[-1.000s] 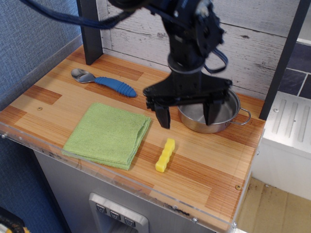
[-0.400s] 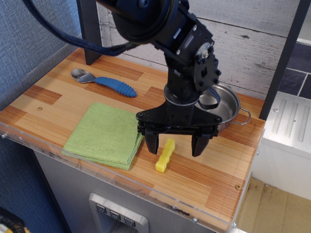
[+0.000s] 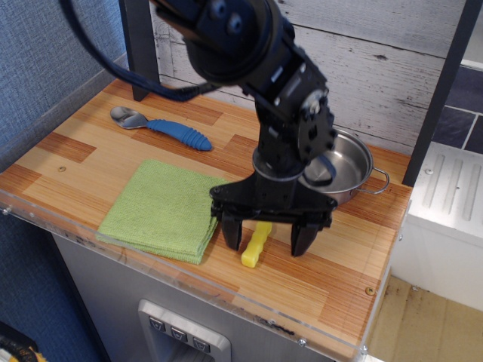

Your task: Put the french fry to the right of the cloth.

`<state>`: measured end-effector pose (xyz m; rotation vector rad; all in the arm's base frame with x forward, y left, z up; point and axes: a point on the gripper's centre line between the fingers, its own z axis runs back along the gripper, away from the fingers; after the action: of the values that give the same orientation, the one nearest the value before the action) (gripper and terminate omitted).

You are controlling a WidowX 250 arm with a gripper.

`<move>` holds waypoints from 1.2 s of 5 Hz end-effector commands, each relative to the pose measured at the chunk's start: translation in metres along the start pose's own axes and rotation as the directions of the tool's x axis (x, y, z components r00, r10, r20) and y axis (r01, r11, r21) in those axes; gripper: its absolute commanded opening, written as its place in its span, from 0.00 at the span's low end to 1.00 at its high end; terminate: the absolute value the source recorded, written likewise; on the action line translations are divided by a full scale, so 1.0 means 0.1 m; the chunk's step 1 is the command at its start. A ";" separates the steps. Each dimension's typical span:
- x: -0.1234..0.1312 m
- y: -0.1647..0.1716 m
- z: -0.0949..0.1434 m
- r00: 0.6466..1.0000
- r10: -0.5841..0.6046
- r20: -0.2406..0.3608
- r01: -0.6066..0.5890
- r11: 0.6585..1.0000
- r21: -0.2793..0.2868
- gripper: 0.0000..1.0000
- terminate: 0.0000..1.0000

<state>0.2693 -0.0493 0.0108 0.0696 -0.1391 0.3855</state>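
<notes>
Black claw [image 3: 266, 235], jaws spread wide, straddles the yellow crinkle-cut french fry [image 3: 256, 245], which lies on the wooden counter [image 3: 332, 268] just right of the green microfibre cloth [image 3: 162, 209]. The fry appears light, rigid, perhaps slippery plastic; gripping across its narrow midsection seems best.

— Which colours are seen on the striped brown wooden table [image 3: 90, 162]?
— A bright yellow french fry [image 3: 256, 244], a light green cloth [image 3: 158, 209], a blue-handled spoon [image 3: 162, 127].
— And the gripper [image 3: 266, 233]?
— Black; the pot [image 3: 349, 162] is silver.
</notes>
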 end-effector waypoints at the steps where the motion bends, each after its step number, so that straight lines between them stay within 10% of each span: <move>1: 0.02 -0.02 -0.07 1.000 -0.019 0.013 0.019 1.000 -0.003 0.00 0.00; 6: 0.02 0.01 0.17 0.998 0.059 0.030 -0.057 0.998 -0.037 0.00 0.00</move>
<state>0.2648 -0.0526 0.0179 0.0480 -0.1384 0.4388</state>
